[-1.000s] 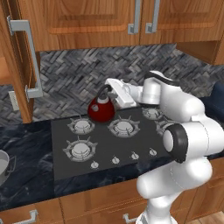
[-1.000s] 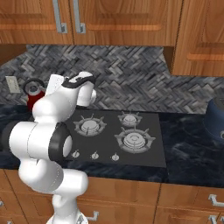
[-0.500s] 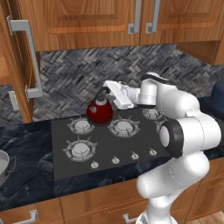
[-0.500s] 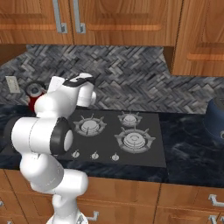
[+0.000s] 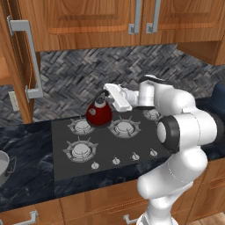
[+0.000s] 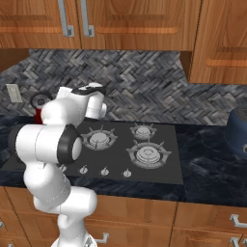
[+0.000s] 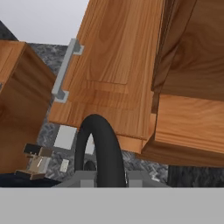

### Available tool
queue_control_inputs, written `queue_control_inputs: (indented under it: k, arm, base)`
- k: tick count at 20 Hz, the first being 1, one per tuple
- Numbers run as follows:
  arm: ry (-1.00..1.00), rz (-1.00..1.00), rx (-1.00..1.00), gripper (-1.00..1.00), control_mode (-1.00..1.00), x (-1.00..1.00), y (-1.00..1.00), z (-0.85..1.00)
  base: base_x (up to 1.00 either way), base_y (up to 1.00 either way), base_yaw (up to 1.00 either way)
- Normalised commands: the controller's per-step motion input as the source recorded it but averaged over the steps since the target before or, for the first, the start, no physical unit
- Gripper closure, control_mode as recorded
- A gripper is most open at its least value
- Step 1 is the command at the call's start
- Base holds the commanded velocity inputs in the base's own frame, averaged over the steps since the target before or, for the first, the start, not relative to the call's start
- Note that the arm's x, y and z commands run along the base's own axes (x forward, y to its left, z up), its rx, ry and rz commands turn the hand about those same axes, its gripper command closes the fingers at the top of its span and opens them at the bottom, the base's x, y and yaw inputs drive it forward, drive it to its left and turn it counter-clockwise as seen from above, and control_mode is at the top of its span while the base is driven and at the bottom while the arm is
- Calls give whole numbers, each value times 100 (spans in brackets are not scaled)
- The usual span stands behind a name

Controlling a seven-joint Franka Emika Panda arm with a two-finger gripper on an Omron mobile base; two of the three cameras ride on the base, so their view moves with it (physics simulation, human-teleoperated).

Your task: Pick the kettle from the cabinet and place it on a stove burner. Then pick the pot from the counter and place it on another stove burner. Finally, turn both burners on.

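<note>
Far left in the left base view, the pot [image 5: 3, 166] sits at the edge of the black table [image 5: 26, 184], untouched, and above it the cabinet [image 5: 17, 57] door hangs open with its long grey handle showing. Moving right, here's the action: the kettle [image 5: 99, 114] is hovering low between the rear-left burner [image 5: 82, 126] and the middle rear burner [image 5: 124, 128], at most slightly lower than it was a second ago. The claw [image 5: 110, 93] is clamped on the kettle's black loop handle — the hand view shows that loop [image 7: 98, 151] arching up right between the fingertips. I can't tell whether the base is touching the grate yet. Judging by how low it hangs, the first placement is nearly done; what's needed next is settling it squarely on one burner, not between two. Right of that, the arm's white elbow [image 5: 186, 132] blocks part of the cooktop.
</note>
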Motion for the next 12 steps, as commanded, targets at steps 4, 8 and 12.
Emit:
queue_control_inputs:
  k: [4,8,12]
  arm:
    - [0,-1,0,100,-100,17,7,-15]
    - [0,0,0,100,-100,20,9,-12]
    - [0,-1,0,100,-100,19,9,-12]
  base:
    - [0,0,0]
    - [0,0,0]
    - [0,0,0]
